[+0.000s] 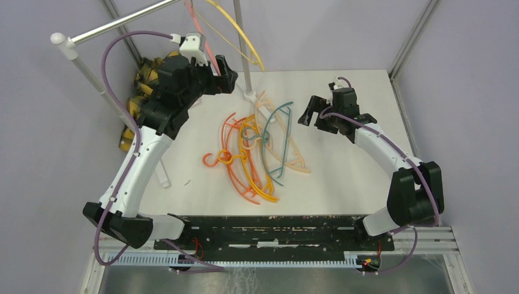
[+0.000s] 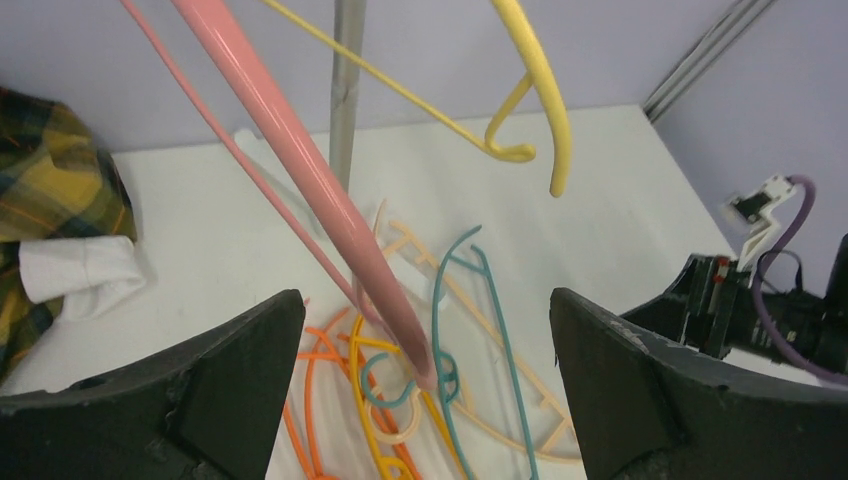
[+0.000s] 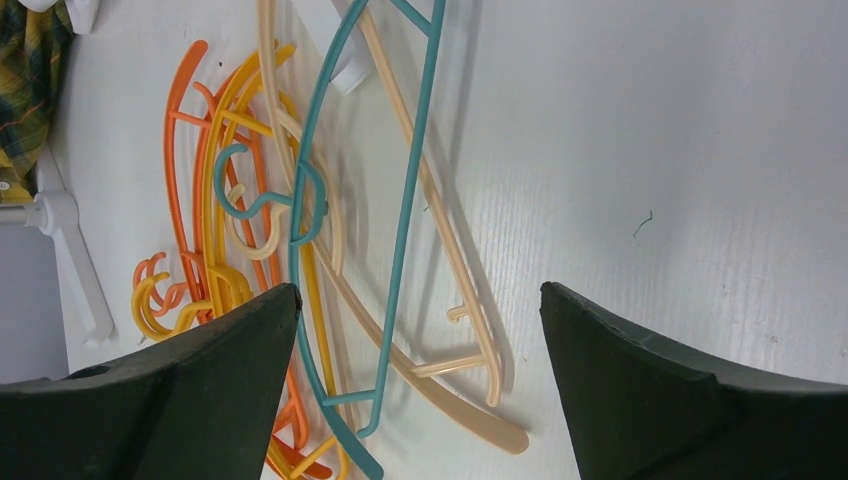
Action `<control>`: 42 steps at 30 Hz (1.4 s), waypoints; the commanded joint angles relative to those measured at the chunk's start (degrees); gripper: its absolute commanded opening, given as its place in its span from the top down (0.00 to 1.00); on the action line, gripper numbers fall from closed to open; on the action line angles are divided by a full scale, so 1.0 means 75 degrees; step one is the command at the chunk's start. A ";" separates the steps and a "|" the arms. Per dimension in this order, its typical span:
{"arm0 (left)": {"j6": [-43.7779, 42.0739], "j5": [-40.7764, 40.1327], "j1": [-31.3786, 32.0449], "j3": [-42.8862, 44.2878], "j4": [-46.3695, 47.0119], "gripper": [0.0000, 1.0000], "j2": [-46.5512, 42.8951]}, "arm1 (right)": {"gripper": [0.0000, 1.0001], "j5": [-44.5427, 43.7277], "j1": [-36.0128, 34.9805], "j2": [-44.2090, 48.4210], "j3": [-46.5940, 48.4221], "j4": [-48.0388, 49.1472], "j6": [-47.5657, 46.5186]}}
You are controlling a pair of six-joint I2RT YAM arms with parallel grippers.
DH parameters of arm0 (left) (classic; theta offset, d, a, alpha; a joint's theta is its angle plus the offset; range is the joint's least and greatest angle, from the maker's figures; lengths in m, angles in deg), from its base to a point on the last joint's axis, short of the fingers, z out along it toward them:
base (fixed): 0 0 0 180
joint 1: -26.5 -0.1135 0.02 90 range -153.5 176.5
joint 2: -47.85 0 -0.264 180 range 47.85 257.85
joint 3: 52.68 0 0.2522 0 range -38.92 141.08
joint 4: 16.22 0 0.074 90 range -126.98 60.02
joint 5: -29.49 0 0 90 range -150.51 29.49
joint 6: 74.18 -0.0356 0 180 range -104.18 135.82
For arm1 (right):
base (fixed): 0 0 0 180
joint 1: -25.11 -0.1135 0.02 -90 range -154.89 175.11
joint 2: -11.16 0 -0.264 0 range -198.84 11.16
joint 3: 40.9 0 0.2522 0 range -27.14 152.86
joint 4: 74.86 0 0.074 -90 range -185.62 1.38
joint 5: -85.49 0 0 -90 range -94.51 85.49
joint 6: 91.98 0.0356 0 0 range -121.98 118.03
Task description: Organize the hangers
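A pink hanger (image 1: pixel 205 44) and a yellow hanger (image 1: pixel 240 29) hang from the rack at the back. My left gripper (image 1: pixel 227 75) is raised beside them. In the left wrist view it (image 2: pixel 425 330) is open, and the pink hanger (image 2: pixel 300 170) slants down between the jaws without touching either. Orange (image 1: pixel 227 153), yellow (image 1: pixel 254 168), teal (image 1: pixel 272 144) and peach (image 1: pixel 295 153) hangers lie tangled on the table's middle. My right gripper (image 1: pixel 309 111) hovers just right of the pile. It (image 3: pixel 420 310) is open and empty above the teal hanger (image 3: pixel 400 200) and the peach hanger (image 3: pixel 460 390).
The rack's horizontal pole (image 1: pixel 116 24) runs across the back left. Its upright pole (image 1: pixel 242 46) stands on a white foot (image 1: pixel 250 95) behind the pile. A yellow-black plaid cloth (image 1: pixel 144 98) is bunched at the table's left edge. Pale lavender walls close in the table.
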 commanded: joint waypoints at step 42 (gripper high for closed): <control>0.1393 0.1795 -0.0011 -0.6242 0.0774 0.16 -0.3656 | 0.59 -0.0499 -0.1899 -0.5375 0.3982 0.1237 0.1344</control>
